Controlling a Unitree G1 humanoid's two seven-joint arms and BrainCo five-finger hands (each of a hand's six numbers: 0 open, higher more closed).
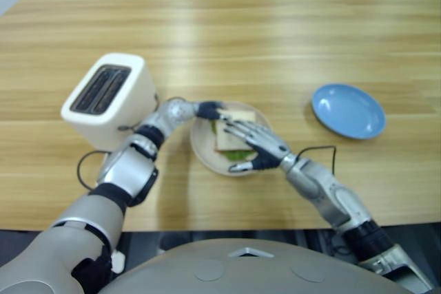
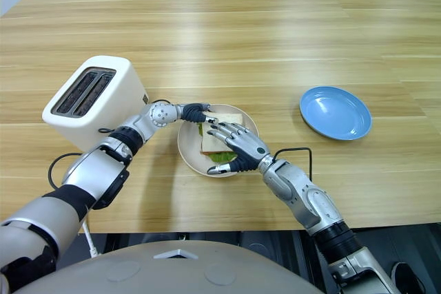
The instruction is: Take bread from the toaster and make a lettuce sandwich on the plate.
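Note:
A white toaster point(image 1: 107, 98) stands at the left, and its two slots look dark. To its right a cream plate point(image 1: 196, 145) holds a sandwich, a bread slice point(image 2: 224, 119) on top with green lettuce point(image 2: 219, 158) showing at its near edge. My left hand point(image 1: 209, 109) is at the plate's far-left rim, against the bread's corner. My right hand point(image 2: 238, 147) lies over the sandwich from the near right with its fingers spread above the bread, holding nothing.
An empty blue plate point(image 1: 348, 110) sits to the right on the wooden table point(image 1: 275, 46). A black cable point(image 1: 321, 148) loops beside my right wrist. The toaster's cord point(image 1: 83, 169) curls near the front-left edge.

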